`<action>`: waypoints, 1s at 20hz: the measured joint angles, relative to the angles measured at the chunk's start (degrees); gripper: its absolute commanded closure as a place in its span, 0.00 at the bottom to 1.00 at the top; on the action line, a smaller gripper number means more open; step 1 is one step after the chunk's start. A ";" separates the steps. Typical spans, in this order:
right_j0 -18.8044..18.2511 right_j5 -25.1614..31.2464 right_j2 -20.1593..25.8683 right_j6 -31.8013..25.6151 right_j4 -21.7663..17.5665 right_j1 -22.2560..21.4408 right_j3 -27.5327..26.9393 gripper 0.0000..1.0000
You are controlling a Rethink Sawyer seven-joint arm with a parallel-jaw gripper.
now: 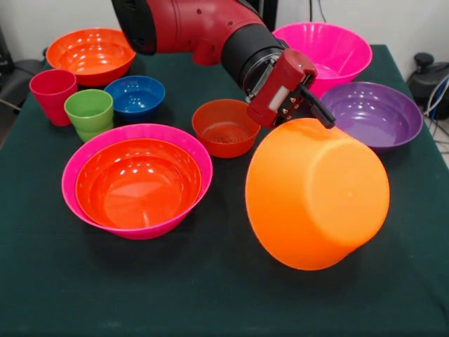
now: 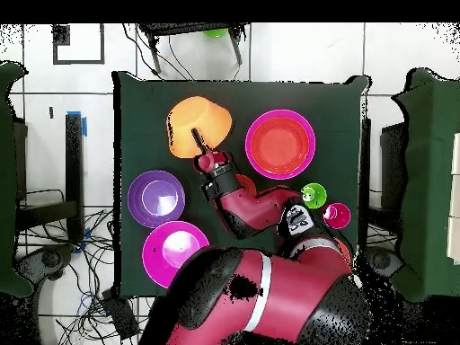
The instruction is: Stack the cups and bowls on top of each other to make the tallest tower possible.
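Front view: tool (image 1: 317, 112) clenched on the rim of the large light orange bowl (image 1: 317, 195). The bowl hangs tilted, its outer base turned toward the camera, its lower edge close to the dark green tabletop (image 1: 210, 288); contact with the cloth cannot be judged. To its left stands a red-orange bowl (image 1: 137, 181) nested inside a large magenta bowl (image 1: 77, 163). Behind them: small orange-red bowl (image 1: 225, 126), small blue bowl (image 1: 135, 95), lime green cup (image 1: 89, 112) just beside the red-pink cup (image 1: 53, 93), a second red-orange bowl (image 1: 90, 54) at the far left, purple bowl (image 1: 372, 114), and a second magenta bowl (image 1: 330, 49) partly behind the arm (image 1: 203, 28).

Overhead view: the held bowl (image 2: 199, 126) appears as a tilted orange shape near the tabletop's far edge, next to the nested pair (image 2: 279, 143). The arm covers the small blue and small orange-red bowls and the second red-orange bowl here; only the two cups (image 2: 314, 195), the purple bowl (image 2: 156, 199) and the lone magenta bowl (image 2: 174, 253) show clear.

This view also shows the surroundings: pale tiled floor (image 2: 296, 54), loose cables (image 2: 94, 269) at the left, dark furniture on both sides.
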 measured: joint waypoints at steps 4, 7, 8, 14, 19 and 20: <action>0.19 2.27 -0.16 0.00 -0.01 0.02 0.01 0.00; 0.18 4.26 -0.16 0.00 0.00 0.02 0.00 0.00; 0.19 4.85 -0.16 0.00 0.00 0.02 0.00 0.00; 0.22 6.71 -0.18 0.00 -0.01 -0.51 0.02 0.00; 0.24 11.87 0.01 0.01 -1.42 -3.27 0.03 0.00; 0.21 13.21 0.21 0.01 -1.94 -3.98 0.01 0.00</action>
